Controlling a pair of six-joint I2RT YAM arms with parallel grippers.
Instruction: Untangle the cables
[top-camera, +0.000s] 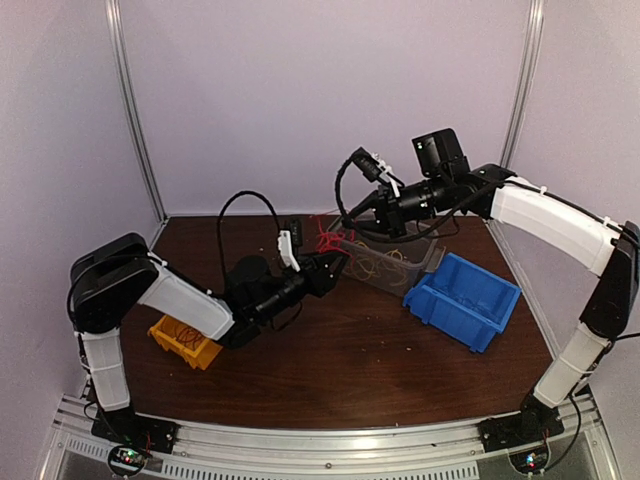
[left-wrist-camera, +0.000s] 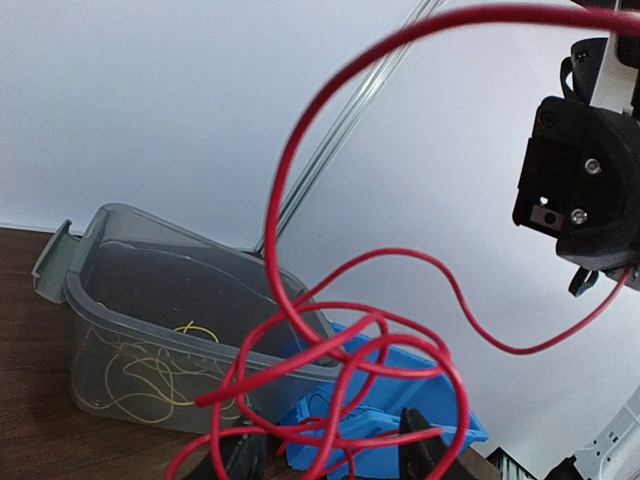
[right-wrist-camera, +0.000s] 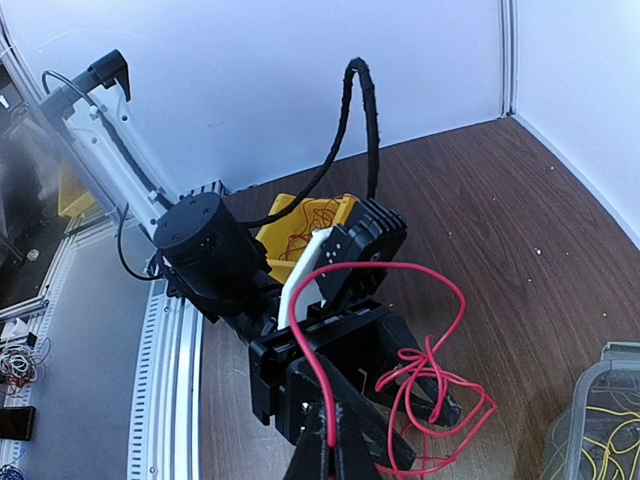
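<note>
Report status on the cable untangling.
Right gripper shut on red cable, strand raised. Left gripper open around its knotted loops. Grey bin of yellow cables just behind.

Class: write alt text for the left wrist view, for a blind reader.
A tangled thin red cable fills the foreground between the fingers of the open left gripper, one strand arcing up toward the right gripper. Behind: a translucent grey plastic bin holding thin yellow wires, and a blue plastic bin.

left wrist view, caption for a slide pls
Red cable tangle looped at the open left gripper, one strand rising to the right gripper; grey bin of yellow wires behind.
</note>
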